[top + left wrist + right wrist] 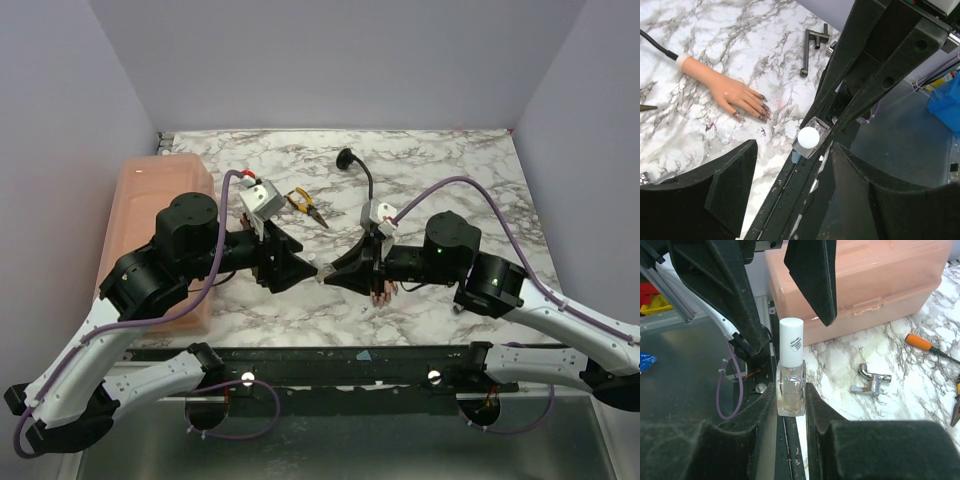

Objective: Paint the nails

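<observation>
A flesh-coloured mannequin hand (722, 87) lies on the marble table, its dark nails (762, 114) pointing towards the near edge. In the top view the hand (383, 292) peeks out from under the right arm. My right gripper (791, 396) is shut on a clear nail polish bottle (791, 390) with a white cap (791, 340) and holds it upright over the table's front edge. My left gripper (795, 200) is open, its fingers on either side of the cap (809, 136) and apart from it. Both grippers meet at the table's front middle (322, 272).
A pink plastic box (160, 215) stands at the left, also in the right wrist view (865, 285). Yellow-handled pliers (305, 207), an orange-handled screwdriver (920, 342), a chrome fitting (870, 382) and a grey metal T-piece (812, 45) lie on the marble. A black cable (362, 178) runs from the hand.
</observation>
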Controlling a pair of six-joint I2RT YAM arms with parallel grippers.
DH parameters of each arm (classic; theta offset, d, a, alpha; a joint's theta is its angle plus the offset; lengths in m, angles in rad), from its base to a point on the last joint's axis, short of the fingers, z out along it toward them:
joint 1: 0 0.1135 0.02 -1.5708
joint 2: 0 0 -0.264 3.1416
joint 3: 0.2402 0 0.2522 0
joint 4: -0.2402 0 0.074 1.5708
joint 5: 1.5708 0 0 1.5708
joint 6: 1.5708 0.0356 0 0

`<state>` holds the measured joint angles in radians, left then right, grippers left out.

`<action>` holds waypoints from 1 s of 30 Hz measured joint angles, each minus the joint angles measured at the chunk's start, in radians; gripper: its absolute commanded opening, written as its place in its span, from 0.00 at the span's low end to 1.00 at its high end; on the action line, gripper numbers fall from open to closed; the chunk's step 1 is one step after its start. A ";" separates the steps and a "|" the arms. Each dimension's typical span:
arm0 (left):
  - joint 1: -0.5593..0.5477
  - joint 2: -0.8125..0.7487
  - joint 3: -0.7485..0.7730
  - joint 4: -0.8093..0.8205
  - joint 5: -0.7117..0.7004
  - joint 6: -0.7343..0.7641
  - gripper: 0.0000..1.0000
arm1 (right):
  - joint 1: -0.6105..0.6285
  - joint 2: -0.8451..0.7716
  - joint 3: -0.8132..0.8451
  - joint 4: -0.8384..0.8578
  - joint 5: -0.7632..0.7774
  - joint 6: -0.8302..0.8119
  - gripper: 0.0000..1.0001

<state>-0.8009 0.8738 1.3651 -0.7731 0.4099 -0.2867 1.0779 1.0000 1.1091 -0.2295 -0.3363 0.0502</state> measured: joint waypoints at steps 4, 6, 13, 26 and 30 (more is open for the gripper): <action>0.000 0.018 0.000 -0.001 -0.003 -0.018 0.48 | 0.000 0.014 0.000 0.001 -0.002 -0.009 0.00; 0.000 0.019 0.000 -0.001 -0.003 -0.022 0.42 | 0.000 0.022 0.000 0.001 -0.007 -0.014 0.00; 0.000 0.023 -0.001 0.008 0.006 -0.021 0.26 | 0.000 0.043 0.000 0.002 -0.021 -0.025 0.00; 0.001 -0.022 -0.055 0.032 0.111 0.029 0.00 | 0.000 0.045 0.000 0.004 -0.068 -0.016 0.00; 0.004 -0.062 -0.106 0.079 0.228 0.115 0.00 | 0.001 0.043 0.000 0.003 -0.149 0.002 0.01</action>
<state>-0.7971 0.8116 1.2594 -0.6937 0.6376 -0.1715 1.0790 1.0431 1.1091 -0.2264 -0.4850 0.0517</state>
